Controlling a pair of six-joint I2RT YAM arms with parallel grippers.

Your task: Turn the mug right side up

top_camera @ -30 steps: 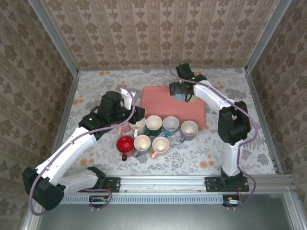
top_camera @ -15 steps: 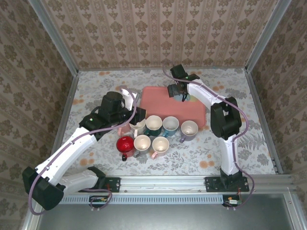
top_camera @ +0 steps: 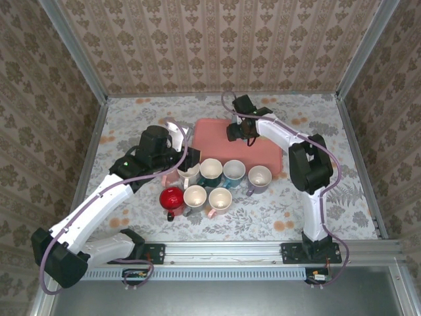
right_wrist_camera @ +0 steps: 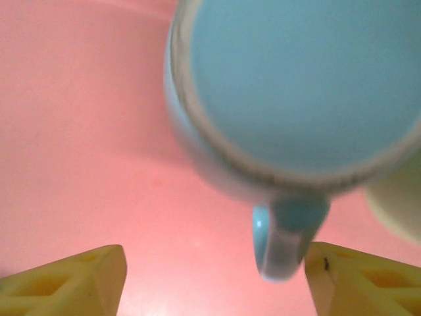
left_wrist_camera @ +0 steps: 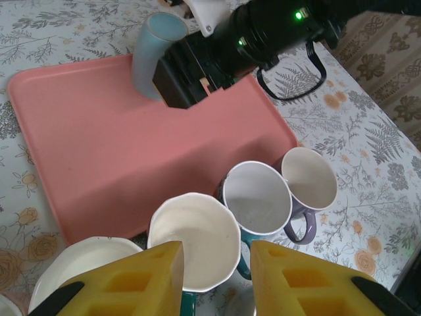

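Note:
A light blue mug [left_wrist_camera: 158, 52] stands upside down on the pink tray [left_wrist_camera: 99, 151], tilted a little. In the right wrist view its flat bottom [right_wrist_camera: 296, 85] faces the camera and its handle [right_wrist_camera: 286, 240] points down between the fingers. My right gripper [right_wrist_camera: 215, 263] is open around that handle, whose outer side lies close to the right fingertip [right_wrist_camera: 342, 270]. From above, the right gripper [top_camera: 242, 130] covers the mug at the tray's far edge. My left gripper [left_wrist_camera: 216, 263] hangs open with nothing held above a white upright mug [left_wrist_camera: 194, 240].
Several upright mugs sit in a cluster in front of the tray [top_camera: 217, 141]: a red one [top_camera: 172, 197], a teal one [top_camera: 211, 170], a purple one [top_camera: 259, 176] and others. The left arm [top_camera: 154, 148] hovers over the cluster's left side. Patterned walls enclose the table.
The right gripper has swung left over the tray onto the blue mug, and its fingers have drawn closer together. The left arm has not moved.

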